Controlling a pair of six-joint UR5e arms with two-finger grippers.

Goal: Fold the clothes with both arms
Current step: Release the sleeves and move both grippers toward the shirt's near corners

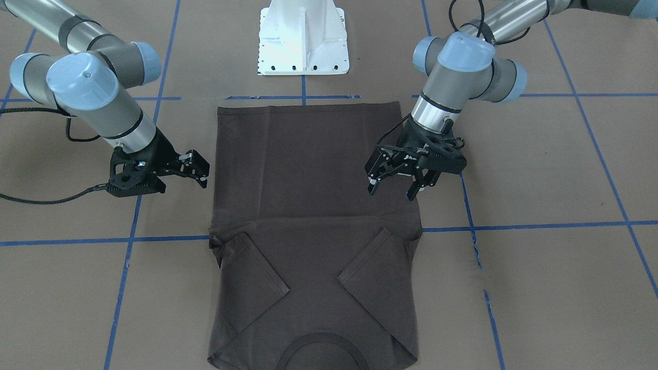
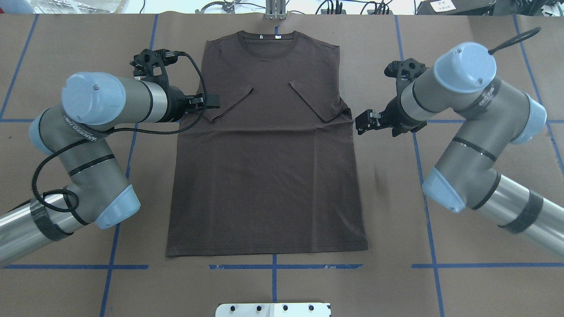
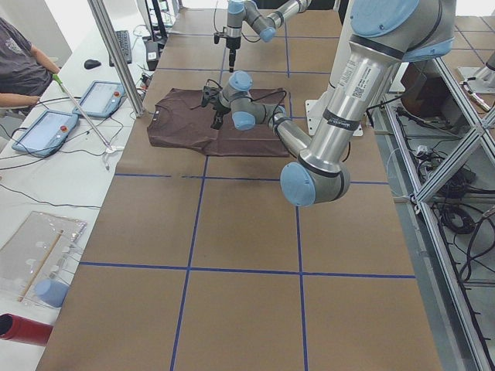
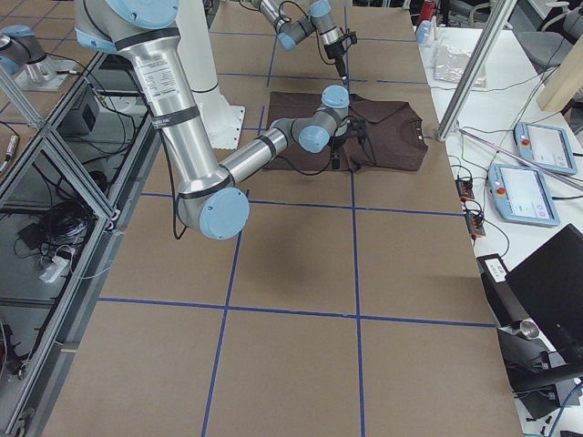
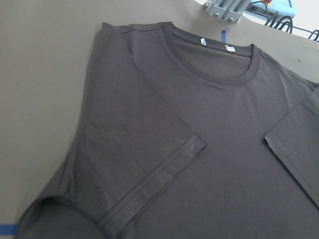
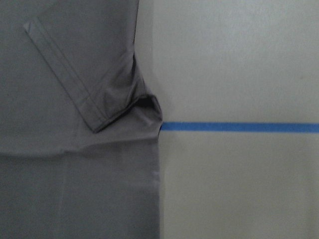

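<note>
You had the pedestal base [image 2: 273, 309] at the bottom edge of the overhead frame, with blue tape [image 2: 282, 266] just beyond it, then the straight hem [image 2: 264, 253] of the T-shirt [image 2: 264, 176]. The shirt lay flat at centre frame on the brown table [image 2: 440, 286], both sleeves [image 2: 319, 103] folded inward, bare table off either side edge. The left gripper [image 2: 212, 101] hovered at the shirt's left edge beside the folded sleeve, fingers spread and empty, its arm bent back toward lower left. The right gripper [image 2: 363, 122], likewise spread and empty, hung just off the right edge by the bunched armpit. Farthest lay the collar [image 2: 269, 44] with its white tags [image 2: 269, 37], near the table's top edge.
</note>
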